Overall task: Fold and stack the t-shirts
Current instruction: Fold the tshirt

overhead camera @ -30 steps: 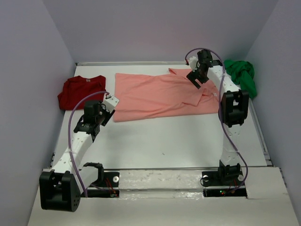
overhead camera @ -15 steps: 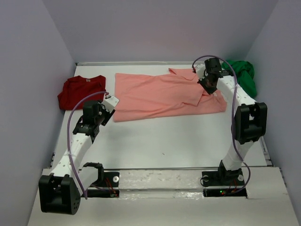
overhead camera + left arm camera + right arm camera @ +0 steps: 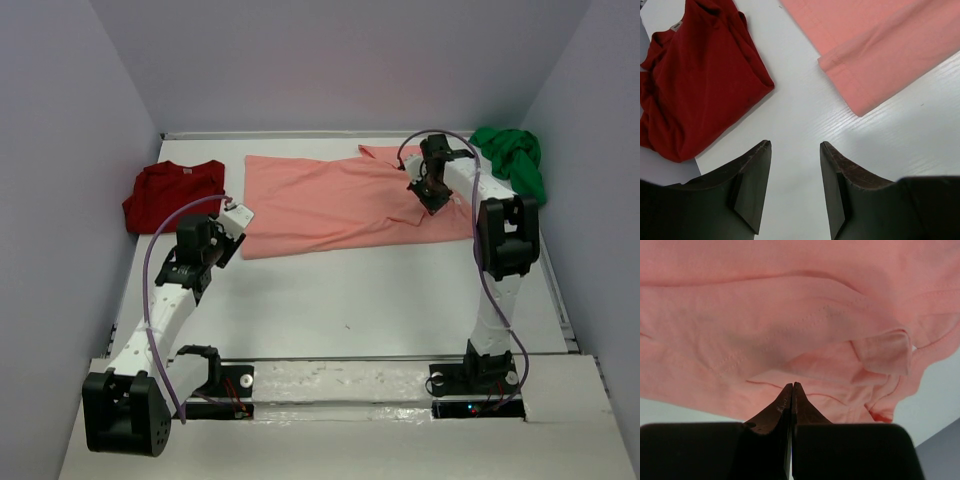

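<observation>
My right jaws slide left and nearer me over the salmon-pink shirt [image 3: 330,200], and my right elbow [image 3: 505,235] swings back in from the side

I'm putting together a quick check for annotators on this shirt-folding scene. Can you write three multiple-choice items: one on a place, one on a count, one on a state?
1. Where on the white table does the crumpled bright green cloth shirt lie?
A) far right corner
B) far left corner
C) centre

2. How many shirts are in view?
A) two
B) three
C) four

3. How do the left gripper's fingers stand?
A) open, over bare table
B) shut on cloth
C) shut, empty

Answers:
1 A: the top view shows it bunched by the far right wall.
2 B: the green one, a spread salmon-pink cloth shirt and a dark red cloth shirt.
3 A: the left wrist view shows a clear gap between the fingers, with white table under it.
</observation>
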